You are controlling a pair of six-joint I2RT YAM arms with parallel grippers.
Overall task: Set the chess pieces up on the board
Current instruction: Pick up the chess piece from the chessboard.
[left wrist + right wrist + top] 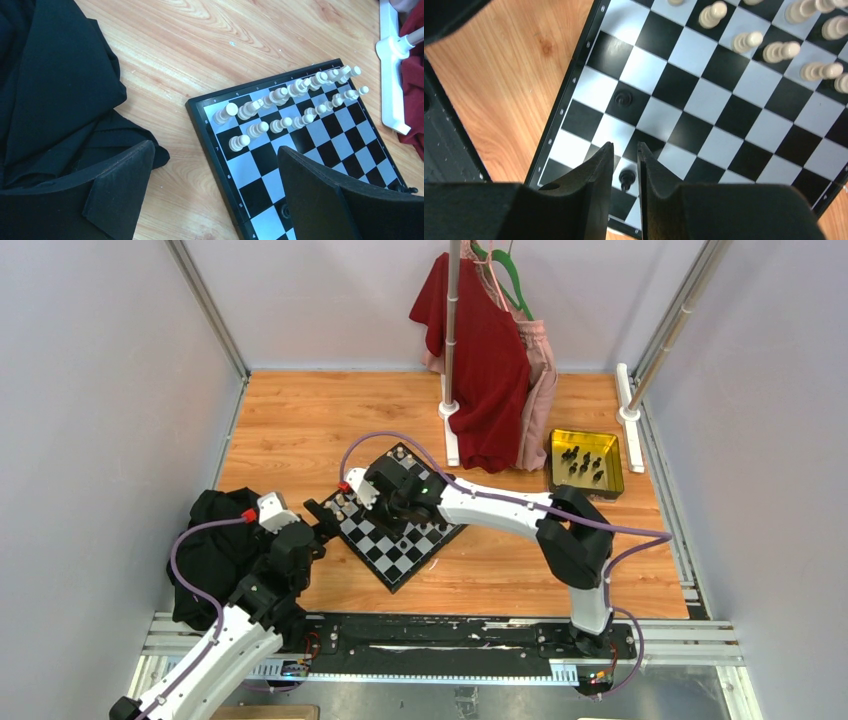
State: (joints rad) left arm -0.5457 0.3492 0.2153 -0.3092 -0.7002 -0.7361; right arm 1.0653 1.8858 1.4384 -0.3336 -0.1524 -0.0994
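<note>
Black, tiny pawn (626,178) stands free between the right arm's barely parted fingers (596,180), near the black-and-white checkered board's (719,145) 7 o'clock corner. A skewed lift could clip and topple it.

Parted jaws flanking black pawn (626,178), board (644,70)

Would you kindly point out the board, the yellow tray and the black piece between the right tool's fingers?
board (214,150): left wrist view, rim.
yellow tray (582,486): top view, bare floor.
black piece (626,177): right wrist view, head.
</note>
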